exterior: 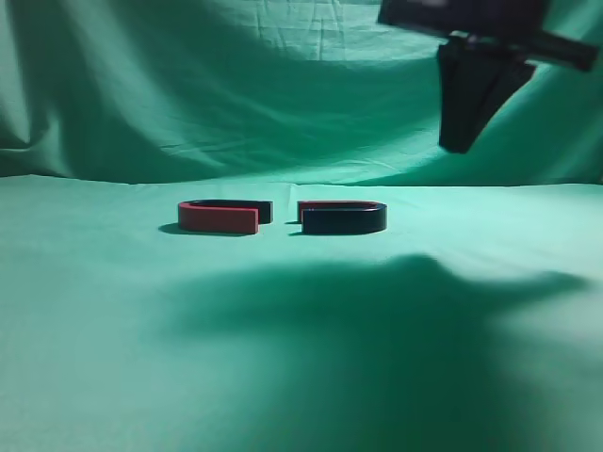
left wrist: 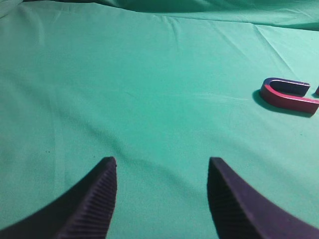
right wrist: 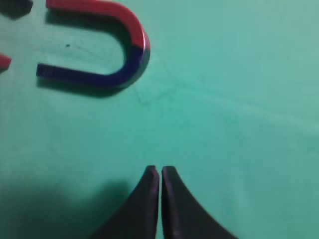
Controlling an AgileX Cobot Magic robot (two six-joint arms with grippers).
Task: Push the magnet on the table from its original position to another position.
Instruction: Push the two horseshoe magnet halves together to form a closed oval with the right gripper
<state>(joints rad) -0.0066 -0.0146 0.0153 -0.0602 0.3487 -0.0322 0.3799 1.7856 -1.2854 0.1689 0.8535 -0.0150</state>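
Two red-and-blue horseshoe magnets lie on the green cloth with their open ends facing each other. The left magnet also shows in the left wrist view. The right magnet shows in the right wrist view. My right gripper is shut and empty, high above the table to the right of the right magnet; in its wrist view the fingertips are below the magnet. My left gripper is open and empty over bare cloth, far left of the left magnet; it does not show in the exterior view.
Green cloth covers the table and hangs as a backdrop. The right arm's shadow falls across the front right of the cloth. The tips of the left magnet show at the left edge of the right wrist view.
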